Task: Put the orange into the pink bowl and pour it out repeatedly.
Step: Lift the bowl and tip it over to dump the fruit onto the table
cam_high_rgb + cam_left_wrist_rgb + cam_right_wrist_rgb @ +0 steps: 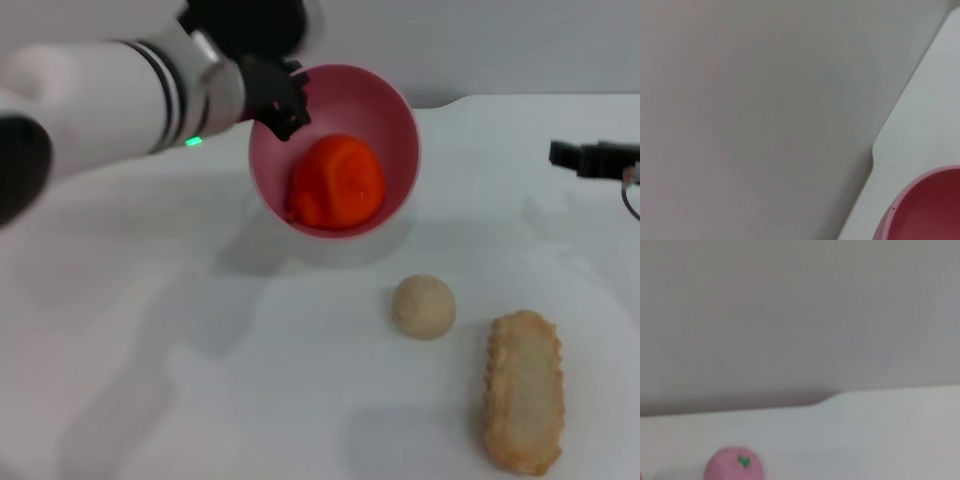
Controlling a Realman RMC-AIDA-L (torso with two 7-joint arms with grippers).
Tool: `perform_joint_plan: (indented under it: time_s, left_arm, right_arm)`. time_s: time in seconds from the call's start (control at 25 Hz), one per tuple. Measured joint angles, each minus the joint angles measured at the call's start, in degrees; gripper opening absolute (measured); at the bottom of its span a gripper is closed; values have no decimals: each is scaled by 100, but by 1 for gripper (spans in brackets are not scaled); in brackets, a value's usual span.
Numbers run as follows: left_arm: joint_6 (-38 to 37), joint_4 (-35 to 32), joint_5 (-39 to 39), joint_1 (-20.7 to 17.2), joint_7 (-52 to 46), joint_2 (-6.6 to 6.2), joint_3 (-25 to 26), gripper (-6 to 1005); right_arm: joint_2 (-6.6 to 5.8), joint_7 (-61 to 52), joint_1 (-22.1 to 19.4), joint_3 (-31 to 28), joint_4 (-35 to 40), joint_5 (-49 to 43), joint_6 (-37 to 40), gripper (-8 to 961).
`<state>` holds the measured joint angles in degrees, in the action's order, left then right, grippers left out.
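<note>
Head view, left to right: left gripper (283, 98) clenched on the near-left rim of the pink bowl (390, 110), lifted off the white table (200, 380) and tipped toward the camera; orange (338, 182) inside, slid against the lowered wall, not yet out; likely mid-pour, with tipping out and refilling left to do; beige ball (423, 306) and breaded cutlet (523, 389) lying nearer; right gripper (590, 158) moving at far right, fingers impossible to judge; right wrist view: small pink peach (734, 469) on table.
</note>
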<state>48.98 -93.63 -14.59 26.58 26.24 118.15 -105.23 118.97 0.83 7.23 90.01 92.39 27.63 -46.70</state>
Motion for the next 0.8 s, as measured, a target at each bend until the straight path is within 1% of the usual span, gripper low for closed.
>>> perform_joint_plan:
  time_s: [0.04,0.08,0.12,0.2,0.24,0.32,0.4,0.56,0.64,0.8]
  left_arm:
    - [0,0,0,0,0,0,0,46]
    - [-144,-18,317,-29,7,3,-248,45]
    - [-555,-15,1018,-127,-24,15,-747,45]
    - [-932,0,1519,-267,-51,26,-1003,45]
    - [-1338,3,1959,-426,-82,34,-1186,45]
    - [-1640,-4,2219,-562,-108,39,-1291,45]
    - [-2228,-28,2704,-806,-142,38,-1419,45]
    - [-3212,-3,3427,-1195,-154,34,-1539,45]
    - [-3488,43,3620,-1291,-154,33,-1554,45]
    - [-4482,253,4051,-1580,-111,40,-1577,45]
  right_arm:
    - [-2,57,-7,-22,-79,73,1,582]
    - [-4,154,-10,-53,-153,184,1,582]
    - [-4,234,-11,-82,-223,293,0,582]
    - [-7,338,-12,-122,-287,451,1,582]
    - [-9,366,-12,-136,-298,495,3,582]
    - [-11,384,-12,-169,-298,512,-7,583]
    - [-16,388,-13,-199,-294,514,-33,583]
    - [-22,392,-8,-214,-269,516,-76,583]
    - [-23,393,-4,-215,-263,516,-83,583]
    - [-23,394,2,-225,-261,516,-94,583]
